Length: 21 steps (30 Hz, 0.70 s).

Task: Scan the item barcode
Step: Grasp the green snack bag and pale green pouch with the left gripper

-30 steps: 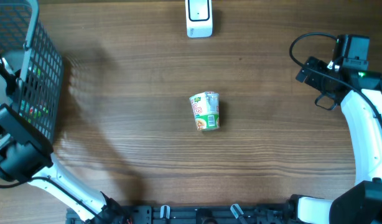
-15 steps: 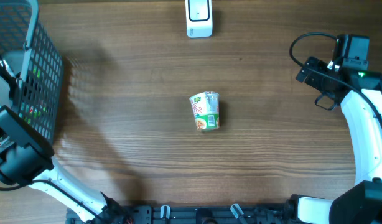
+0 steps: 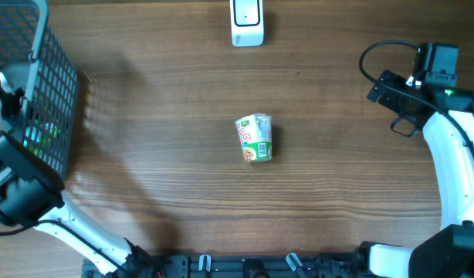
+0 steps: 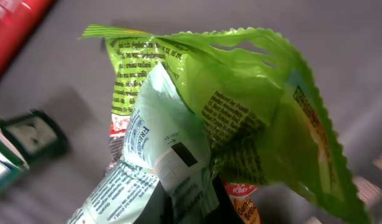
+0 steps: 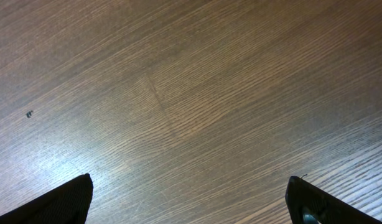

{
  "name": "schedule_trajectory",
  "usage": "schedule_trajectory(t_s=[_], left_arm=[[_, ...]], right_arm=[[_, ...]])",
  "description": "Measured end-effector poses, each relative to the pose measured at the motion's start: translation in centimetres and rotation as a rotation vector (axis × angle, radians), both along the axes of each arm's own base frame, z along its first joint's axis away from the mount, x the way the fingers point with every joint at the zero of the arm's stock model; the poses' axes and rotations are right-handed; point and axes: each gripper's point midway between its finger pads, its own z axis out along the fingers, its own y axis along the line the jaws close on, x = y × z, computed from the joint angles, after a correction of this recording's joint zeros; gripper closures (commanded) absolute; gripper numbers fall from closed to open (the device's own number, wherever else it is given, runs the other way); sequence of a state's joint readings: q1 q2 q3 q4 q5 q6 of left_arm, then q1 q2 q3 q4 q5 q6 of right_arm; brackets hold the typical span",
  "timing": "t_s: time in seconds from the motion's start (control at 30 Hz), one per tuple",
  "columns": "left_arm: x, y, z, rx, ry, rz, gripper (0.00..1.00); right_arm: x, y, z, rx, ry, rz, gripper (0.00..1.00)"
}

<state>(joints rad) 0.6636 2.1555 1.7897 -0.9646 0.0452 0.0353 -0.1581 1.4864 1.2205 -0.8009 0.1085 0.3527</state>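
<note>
Pale mint packet [image 4: 253,118] sits in the wire basket [image 3: 55,77] at nine o'clock, pinched in the closed left gripper [image 4: 188,205]. Lift straight up, shedding the green pack [image 4: 147,143], then face its barcode to the scanner [image 3: 247,23] at twelve o'clock. Right gripper [image 5: 191,202] gapes wide, empty.

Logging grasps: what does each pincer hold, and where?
The left pincer seemingly pinches the pale mint plastic packet by its near end; right pincer holds nothing.

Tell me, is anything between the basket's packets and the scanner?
Only the basket wall; the packets must lift over it. Beyond it nothing visible blocks the way to the scanner; the cup sits off that line.
</note>
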Motion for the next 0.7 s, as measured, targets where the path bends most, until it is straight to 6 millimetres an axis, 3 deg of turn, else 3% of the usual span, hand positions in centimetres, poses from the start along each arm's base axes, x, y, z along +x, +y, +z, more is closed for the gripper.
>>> schedule_trajectory(t_s=[0.33,0.7], left_arm=[[1.7,-0.8,4.0,-0.014,-0.084,0.01,0.96],[1.7,0.5,4.9,0.049,-0.093,0.07,0.96]], right_arm=[[0.0,0.0,0.0,0.0,0.0,0.0,0.0],[0.0,0.0,0.0,0.0,0.0,0.0,0.0]])
